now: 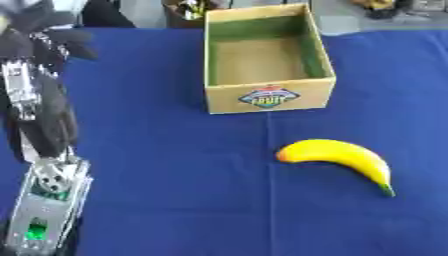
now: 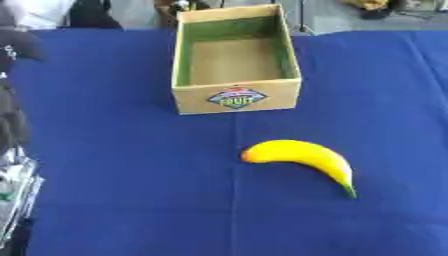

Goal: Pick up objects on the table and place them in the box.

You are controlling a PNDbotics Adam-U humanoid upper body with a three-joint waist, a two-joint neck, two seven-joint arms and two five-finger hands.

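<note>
A banana (image 1: 337,156) is lying on the blue-covered bench (image 1: 175,175), near the box (image 1: 267,97) and toward the robot's right, its green tip pointing away from the box. The box is sitting open and empty, its label facing the robot. The left robot hand (image 1: 39,55) is hanging at the left edge, well apart from the banana, holding nothing; whether its fingers are curled I cannot tell. The right robot hand is not showing. The risk, as I judge it: the banana is curved and smooth, so a grasp off its middle may be rolling or spinning it away, and a low carry could be clipping the box's near wall.
</note>
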